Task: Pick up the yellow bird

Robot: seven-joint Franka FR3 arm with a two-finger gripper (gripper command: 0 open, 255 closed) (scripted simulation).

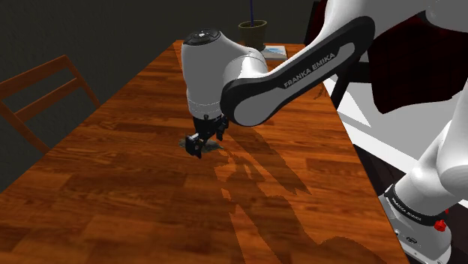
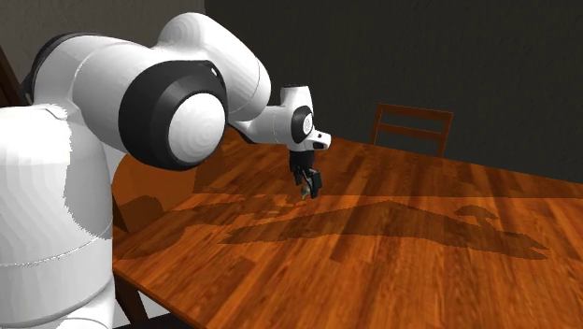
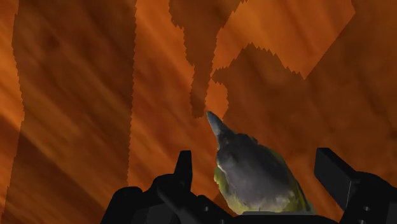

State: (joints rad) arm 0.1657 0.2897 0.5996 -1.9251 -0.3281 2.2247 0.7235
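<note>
Over the wooden table (image 1: 112,195), before dark walls (image 2: 467,56), the end effector (image 3: 254,156) stands wide around the grey-yellow bird (image 3: 254,181).

Dark grey walls (image 1: 75,30) surround a glossy wooden table (image 1: 112,195); a wooden chair (image 1: 45,75) stands at its left.

**Small bird, grey above and yellow below**

The bird (image 3: 257,175) has a dark grey head and back, with yellow-green along its flanks and underside. Its pointed beak is directed away from the jaws. Its body lies between the jaws with a sliver of brown wood showing on either side, so neither touches it. The plank-patterned table (image 3: 76,95) lies behind it.
</note>
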